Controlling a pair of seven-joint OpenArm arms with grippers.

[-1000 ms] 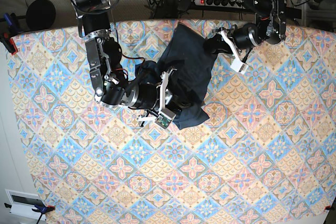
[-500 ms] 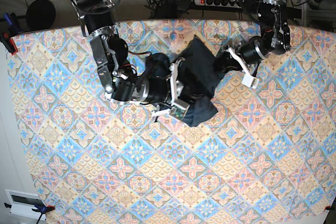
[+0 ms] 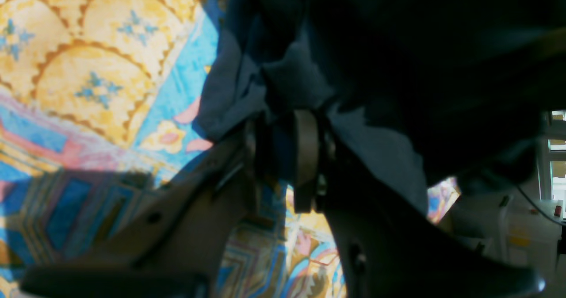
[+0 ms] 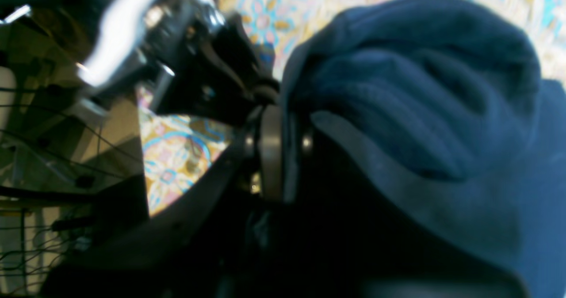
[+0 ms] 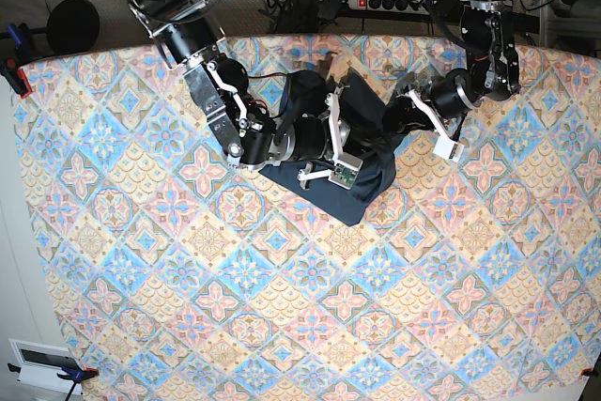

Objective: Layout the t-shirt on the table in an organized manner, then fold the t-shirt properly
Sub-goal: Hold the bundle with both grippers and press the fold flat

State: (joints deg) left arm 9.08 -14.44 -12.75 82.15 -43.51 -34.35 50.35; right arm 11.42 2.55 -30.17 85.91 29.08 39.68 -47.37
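My left claw (image 3: 283,156) is partly open at a fold of the t-shirt (image 5: 362,152); the left wrist view shows navy cloth by its two fingers, not yet gripped. My right claw (image 4: 283,150) is clamped on a thin edge of the same garment, with bunched cloth bulging just beyond the fingers.

Position of the garment: taking the power strip (image 5: 394,2) behind the worktop (image 5: 282,307) as landmark, the t-shirt lies on the near side of it, close to the worktop's far edge, between my two arms. The large patterned area nearer the camera carries nothing.

Task status, by judgement: layout is in progress and not complete. The garment is gathered into a crumpled, roughly wedge-shaped mass; no sleeves, collar or hem can be identified. Remaining: spread it flat and square, then perform all folds.

Appearance: plain dark navy, soft, heavily creased, partly lifted where the right claw holds it.
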